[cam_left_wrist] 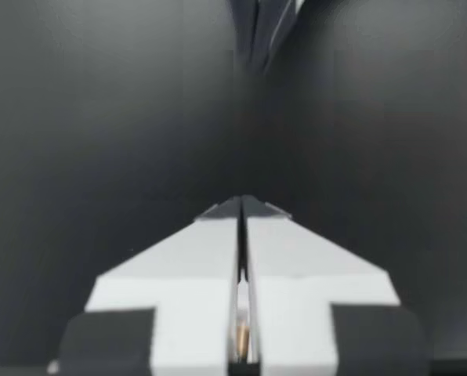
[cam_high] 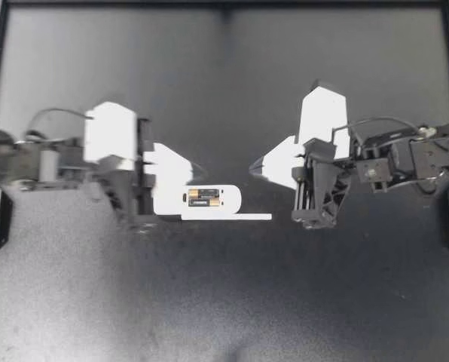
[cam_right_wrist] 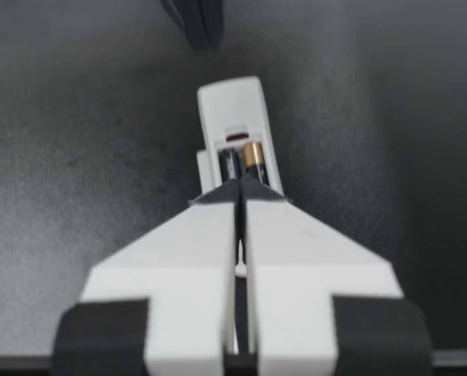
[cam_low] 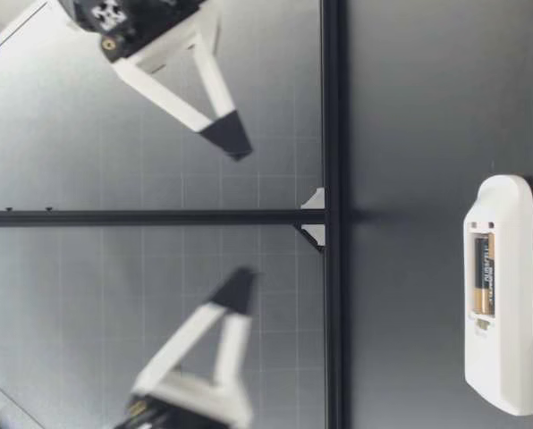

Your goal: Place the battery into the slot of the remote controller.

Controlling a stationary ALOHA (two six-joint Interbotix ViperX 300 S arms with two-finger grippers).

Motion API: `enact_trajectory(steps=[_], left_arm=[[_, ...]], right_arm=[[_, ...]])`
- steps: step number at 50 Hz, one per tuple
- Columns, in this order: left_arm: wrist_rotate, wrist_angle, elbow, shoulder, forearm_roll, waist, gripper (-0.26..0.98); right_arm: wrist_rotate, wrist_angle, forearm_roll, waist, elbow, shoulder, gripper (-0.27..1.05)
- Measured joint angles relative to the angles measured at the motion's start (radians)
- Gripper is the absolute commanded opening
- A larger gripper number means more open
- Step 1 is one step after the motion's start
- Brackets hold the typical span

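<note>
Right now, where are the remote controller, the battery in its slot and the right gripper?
remote controller [cam_high: 230,200]: top view, bare rounded end of its body.
battery [cam_low: 486,275]: low view, middle of its casing.
right gripper [cam_high: 255,167]: top view, tip of its shut fingers.

Dark matte table [cam_high: 209,302], gridded backdrop [cam_low: 159,107]

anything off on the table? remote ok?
Nothing damaged or spilled. The remote lies with its back uncovered, battery seated inside. One oddity: a thin white strip lies along it, jutting past its end; possibly the cover. My left gripper and my right gripper hang shut.
</note>
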State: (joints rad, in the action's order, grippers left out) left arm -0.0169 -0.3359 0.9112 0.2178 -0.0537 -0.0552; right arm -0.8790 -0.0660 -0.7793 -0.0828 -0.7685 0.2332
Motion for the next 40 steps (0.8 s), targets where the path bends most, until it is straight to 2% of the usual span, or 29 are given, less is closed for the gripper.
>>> enact_trajectory(steps=[8,19,40], left_arm=[[0.0,-0.1,0.058,0.064,0.0,0.006,-0.15],[0.0,-0.103,0.063,0.066,0.0,0.021,-0.15],[0.0,-0.103,0.063,0.057,0.0,0.023,-0.15]], right_arm=[[-0.002,0.021,-0.006,-0.005,0.0,0.012,-0.14],[0.0,0.037,-0.008,-0.011,0.0,0.012,-0.14],[0.0,0.055,-0.008,-0.015,0.0,0.021,-0.14]])
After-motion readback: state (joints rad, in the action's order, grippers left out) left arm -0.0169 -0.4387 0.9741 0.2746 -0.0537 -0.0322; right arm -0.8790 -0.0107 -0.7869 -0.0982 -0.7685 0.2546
